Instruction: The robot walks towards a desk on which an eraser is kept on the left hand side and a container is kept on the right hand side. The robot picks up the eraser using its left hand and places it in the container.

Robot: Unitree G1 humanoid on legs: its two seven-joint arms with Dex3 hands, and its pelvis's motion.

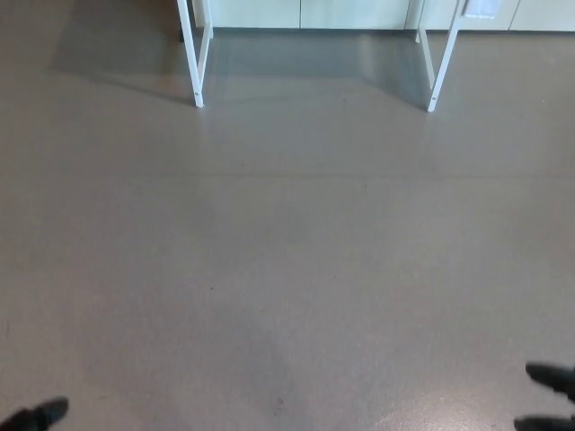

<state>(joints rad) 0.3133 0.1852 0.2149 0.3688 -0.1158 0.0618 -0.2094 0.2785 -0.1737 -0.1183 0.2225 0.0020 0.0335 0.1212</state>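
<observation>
1. At the bottom left corner, the left hand (38,416) shows only as a dark tip at the picture's edge. So little of it is in view that I cannot tell whether its fingers are apart or closed; nothing shows in them. It hangs low and to the side, which I take to be a walking posture rather than a reach.

2. The grey floor (287,269) fills nearly the whole view — bare, with a broad shadow under the far furniture. That much open floor suggests the robot is well apart from its goal and the approach is the step in hand.

3. At the top, the left desk leg (195,63) and the right desk leg (437,67) — white, splayed frames — stand in front of pale cabinet fronts (305,13). Only the legs show; the desk top lies above the picture's edge.

4. The eraser and the container are therefore not visible. By the task they should sit on that desk, eraser left, container right, but the view cannot confirm it.

5. At the bottom right, the right hand (551,397) appears as two dark tips with a gap between them. They hold nothing visible, but whether the hand is truly open I cannot tell.
</observation>
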